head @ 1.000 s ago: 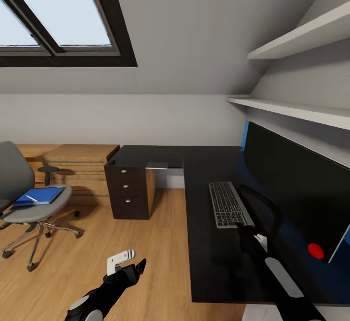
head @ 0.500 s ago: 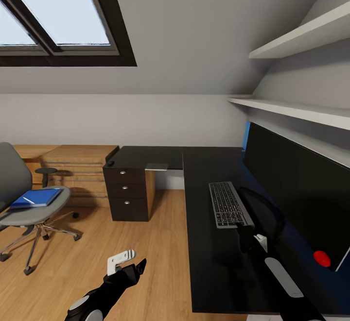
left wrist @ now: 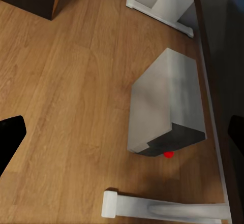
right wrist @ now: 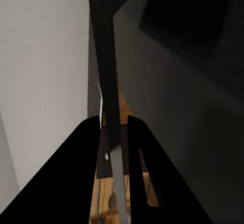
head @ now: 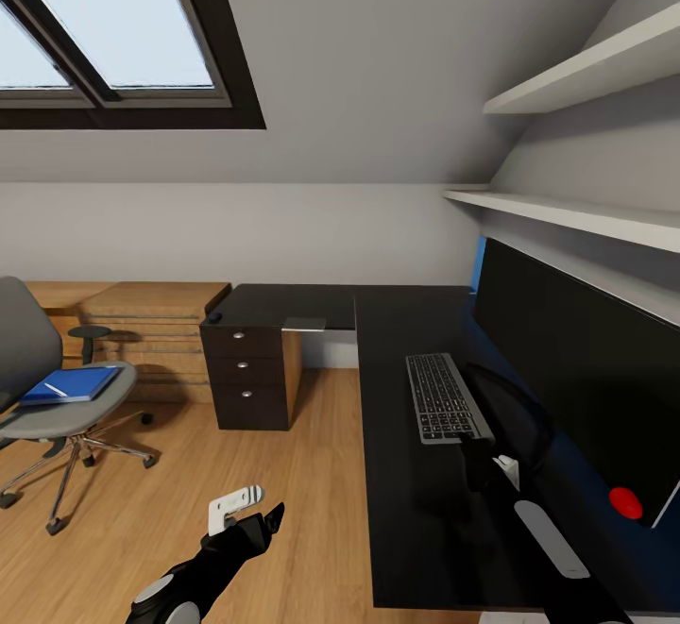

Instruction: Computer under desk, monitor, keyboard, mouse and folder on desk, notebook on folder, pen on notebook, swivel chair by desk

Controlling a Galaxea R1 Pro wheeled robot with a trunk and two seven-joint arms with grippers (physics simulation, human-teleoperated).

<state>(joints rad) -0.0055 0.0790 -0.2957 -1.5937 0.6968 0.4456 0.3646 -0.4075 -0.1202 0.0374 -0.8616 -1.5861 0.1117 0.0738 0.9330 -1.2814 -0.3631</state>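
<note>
The keyboard (head: 442, 397) lies on the black desk (head: 397, 322) in front of the wide monitor (head: 576, 360). My right gripper (head: 477, 452) is at the keyboard's near end. In the right wrist view its fingers (right wrist: 86, 153) are shut on the slim edge of the keyboard (right wrist: 114, 148). My left gripper (head: 257, 508) hangs open over the wooden floor. The left wrist view looks down on the grey computer (left wrist: 168, 102) under the desk. The small mouse (head: 215, 317) sits on the desk's far left corner. A blue folder (head: 74, 383) with the white pen (head: 61, 386) rests on the swivel chair (head: 38, 397).
A black three-drawer unit (head: 247, 374) stands under the desk's left end, with a light wooden chest (head: 156, 322) beyond it. Two white shelves (head: 567, 213) run along the right wall above the monitor. Open wooden floor (head: 283, 473) lies between the chair and the desk.
The left side of the picture slid slightly left in the first half second, so the camera moved. Both arms and the keyboard keep their places.
</note>
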